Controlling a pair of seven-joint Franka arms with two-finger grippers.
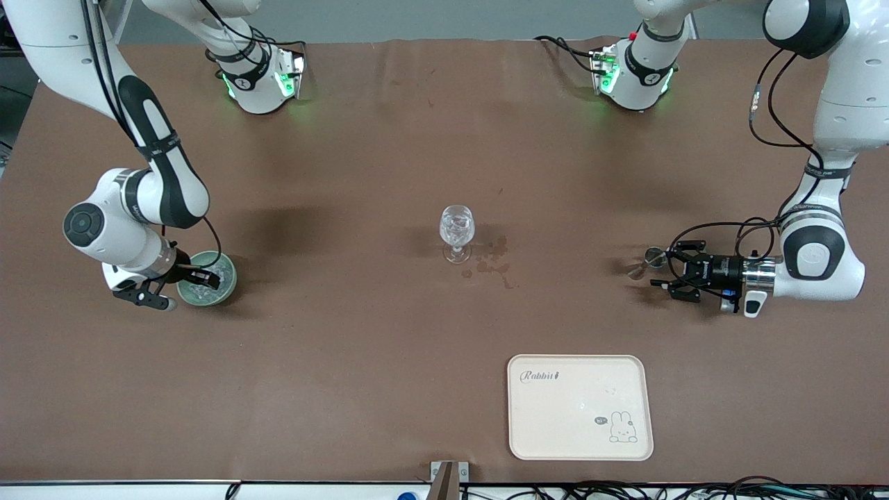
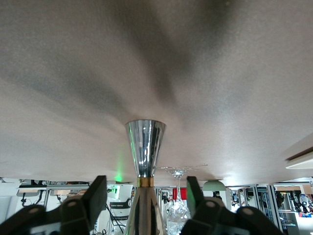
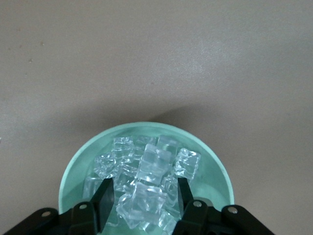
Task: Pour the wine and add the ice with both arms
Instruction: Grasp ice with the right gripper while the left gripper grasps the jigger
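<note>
Right wrist view: ice (image 3: 151, 188) is a heap of small clear cubes with whitish glints, piled in a pale green bowl (image 3: 217, 171) on the brown tabletop (image 1: 347, 347) at the right arm's end. Right claw (image 3: 145, 198) is dipped into the bowl, fingers (image 3: 104, 198) spread, 1 on each side of a cube in the heap, not closed on it. Clear stemmed glass (image 1: 457, 232) stands upright mid-tabletop, dark stains (image 1: 494, 262) just beside it. Left claw (image 1: 665, 269) lies level and low over the tabletop at the left arm's end, fingers (image 2: 96, 196) spread either side of a shiny metal jigger (image 2: 145, 149), not touching it. Cream tray (image 1: 580, 407), nearer the front camera, reads "Rabbit", with a bunny drawing saying "hi".
</note>
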